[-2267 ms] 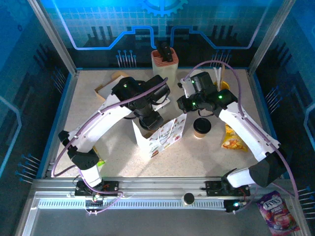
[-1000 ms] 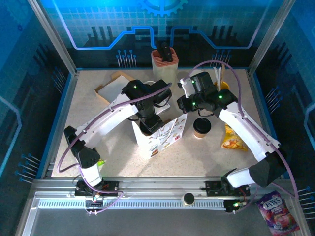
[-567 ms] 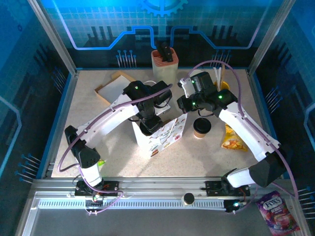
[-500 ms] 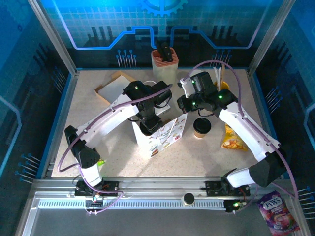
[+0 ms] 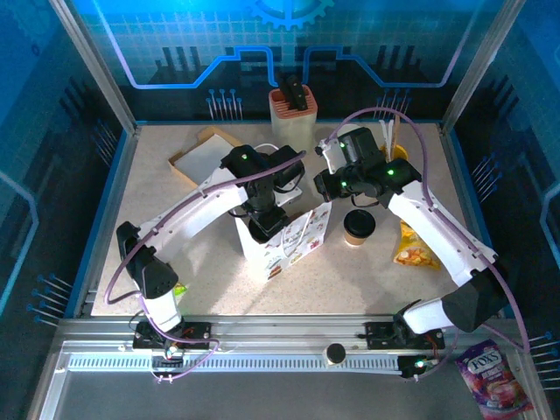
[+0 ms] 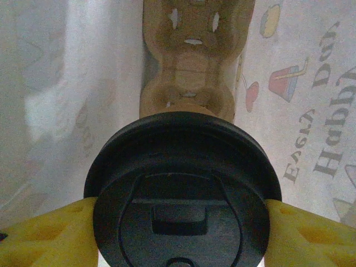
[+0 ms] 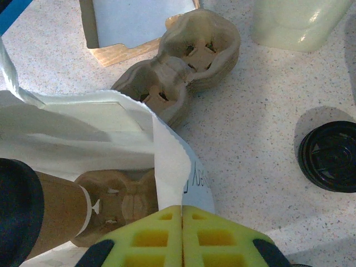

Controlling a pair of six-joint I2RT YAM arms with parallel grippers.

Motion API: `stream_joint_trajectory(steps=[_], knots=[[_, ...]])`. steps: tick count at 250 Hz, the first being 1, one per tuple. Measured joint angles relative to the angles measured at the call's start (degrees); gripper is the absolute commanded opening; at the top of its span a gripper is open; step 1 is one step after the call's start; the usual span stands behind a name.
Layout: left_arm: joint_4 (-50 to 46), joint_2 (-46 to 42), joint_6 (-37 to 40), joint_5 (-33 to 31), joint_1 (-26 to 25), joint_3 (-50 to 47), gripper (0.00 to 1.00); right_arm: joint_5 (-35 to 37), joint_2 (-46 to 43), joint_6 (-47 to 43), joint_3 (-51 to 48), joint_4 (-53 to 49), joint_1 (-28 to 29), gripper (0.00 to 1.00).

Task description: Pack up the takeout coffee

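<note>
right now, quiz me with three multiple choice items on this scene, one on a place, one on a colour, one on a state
1. Where is the cup held by the left claw?
A. on the table
B. in the bag, over a carrier
C. on a shelf

2. What colour is its lid?
A. black
B. white
C. red

3. How is the right claw?
A. open over the table
B. shut on a spoon
C. shut on the bag's rim

Answers:
1 B: bag walls flank the cup, and the carrier lies beyond it.
2 A: the left wrist view shows it black.
3 C: it pinches the paper edge.
</note>
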Motion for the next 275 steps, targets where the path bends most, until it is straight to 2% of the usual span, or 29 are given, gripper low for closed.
stream_joint_trajectory(steps=[275], knots=[[6.71,0.59,0.46,1.29,1.16,-9.75,0.52,-0.63,0.37,0.02,0.0,0.39,0.07,0.07]])
